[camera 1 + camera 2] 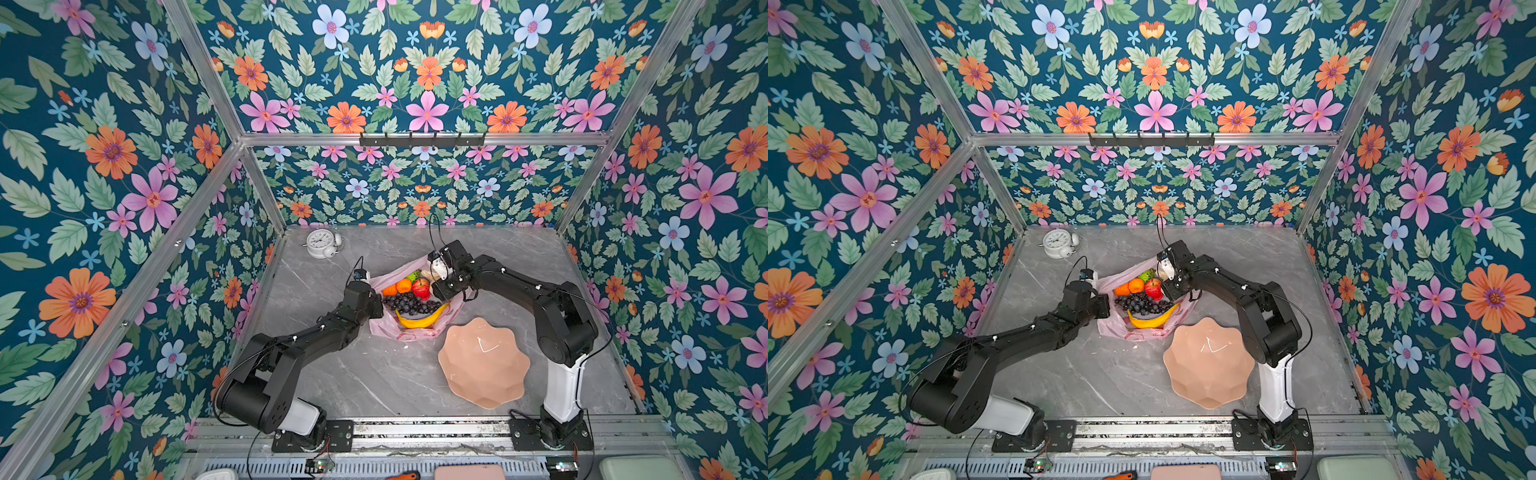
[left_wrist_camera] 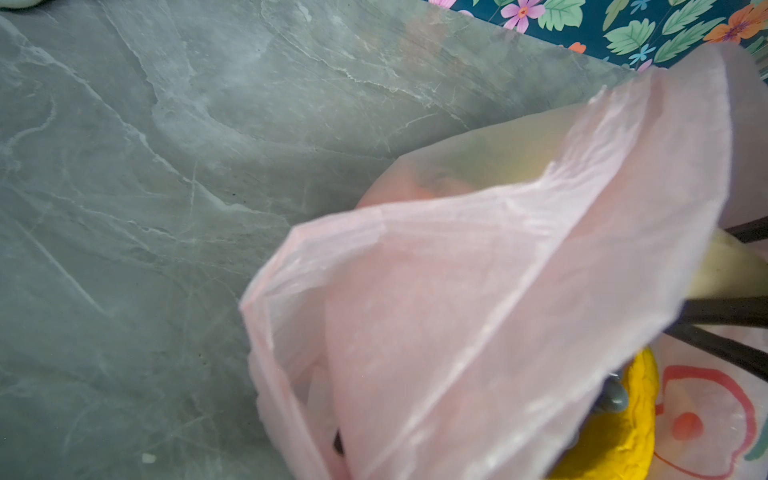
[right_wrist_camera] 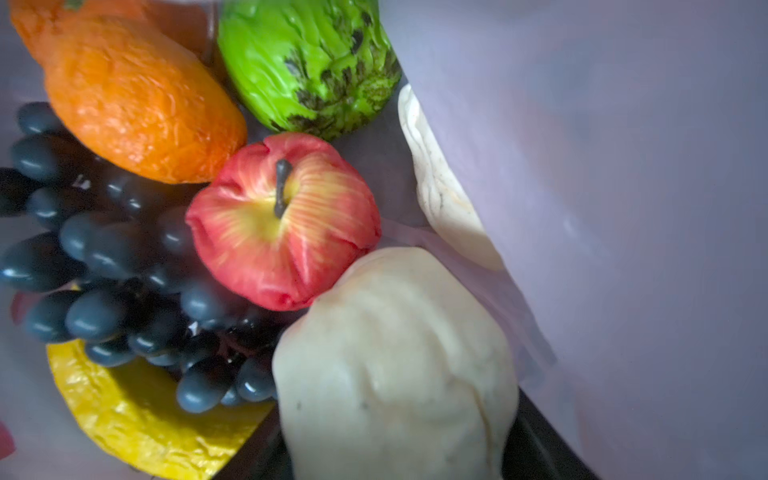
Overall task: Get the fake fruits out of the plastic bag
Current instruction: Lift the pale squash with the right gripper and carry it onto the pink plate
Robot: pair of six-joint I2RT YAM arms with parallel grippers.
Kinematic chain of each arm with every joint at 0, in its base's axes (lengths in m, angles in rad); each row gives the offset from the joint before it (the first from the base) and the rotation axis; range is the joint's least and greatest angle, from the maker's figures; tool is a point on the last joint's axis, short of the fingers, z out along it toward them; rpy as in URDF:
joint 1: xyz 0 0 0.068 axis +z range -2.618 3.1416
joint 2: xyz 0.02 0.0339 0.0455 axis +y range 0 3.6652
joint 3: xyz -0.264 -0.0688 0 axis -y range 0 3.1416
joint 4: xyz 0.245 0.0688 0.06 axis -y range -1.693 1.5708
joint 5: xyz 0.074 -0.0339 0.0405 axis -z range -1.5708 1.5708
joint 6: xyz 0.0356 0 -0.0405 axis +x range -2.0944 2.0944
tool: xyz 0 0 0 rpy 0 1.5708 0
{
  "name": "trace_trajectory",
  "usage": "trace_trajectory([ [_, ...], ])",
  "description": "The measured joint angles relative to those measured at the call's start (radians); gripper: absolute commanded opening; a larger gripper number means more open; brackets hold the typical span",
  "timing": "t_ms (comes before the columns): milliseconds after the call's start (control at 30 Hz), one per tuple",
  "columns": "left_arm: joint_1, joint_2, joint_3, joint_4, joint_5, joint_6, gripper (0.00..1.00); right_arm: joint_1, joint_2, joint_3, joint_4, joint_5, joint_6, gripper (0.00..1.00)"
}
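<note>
Thin, crinkly, translucent pink plastic bag (image 1: 386, 330) lies open on the grey marble tabletop (image 1: 365, 382), fake fruits inside: glossy red apple (image 3: 286, 224), dark grape bunch (image 3: 124, 266), yellow banana (image 3: 137, 419). The left jaws are pinched shut on its rim. The right jaws, down in the bag, straddle a cream lumpy piece (image 3: 395, 365); clamped or not, can't tell.

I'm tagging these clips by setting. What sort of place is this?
Probably a staged robot test cell, not a real home: floral printed panels on a bare aluminium frame box in a grey marble-look tabletop, with two black robot arms bolted to a metal rail.
</note>
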Motion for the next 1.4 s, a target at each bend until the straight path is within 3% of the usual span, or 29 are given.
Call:
trace_trajectory([
  [433, 0.000, -0.006, 0.000, -0.006, -0.004, 0.001, 0.00, 0.035, -0.124, 0.008, -0.114, -0.003, 0.102, 0.59],
  [867, 0.000, -0.016, 0.002, -0.020, -0.004, 0.003, 0.00, 0.090, -0.366, -0.102, -0.501, 0.064, 0.340, 0.59],
  [1400, 0.000, -0.016, 0.002, -0.022, -0.005, 0.004, 0.00, 0.245, -0.277, -0.215, -0.841, 0.096, 0.512, 0.59],
])
